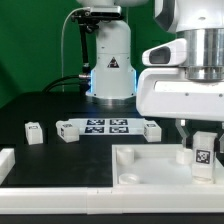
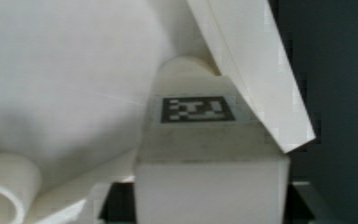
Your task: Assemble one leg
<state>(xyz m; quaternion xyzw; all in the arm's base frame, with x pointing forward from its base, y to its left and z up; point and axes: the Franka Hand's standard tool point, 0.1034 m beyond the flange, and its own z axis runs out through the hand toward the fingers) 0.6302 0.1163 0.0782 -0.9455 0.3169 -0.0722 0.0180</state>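
Note:
My gripper (image 1: 203, 138) is shut on a leg (image 1: 203, 155), a small white block with a black-and-white tag. It holds the leg upright at the large white plate (image 1: 150, 166), near the plate's corner on the exterior view's right. In the wrist view the leg (image 2: 197, 108) fills the middle, between my dark fingers (image 2: 119, 203), with the gripper (image 2: 213, 205) closed on it. The plate (image 2: 60, 90) lies below, with a round socket (image 2: 7, 185) off to one side. I cannot tell whether the leg touches the plate.
The marker board (image 1: 105, 126) lies mid-table. Loose legs lie at its ends (image 1: 68, 130) (image 1: 152, 130), and one more lies further to the exterior view's left (image 1: 34, 131). Another white part (image 1: 5, 160) sits at the left edge. The robot base (image 1: 110, 70) stands behind.

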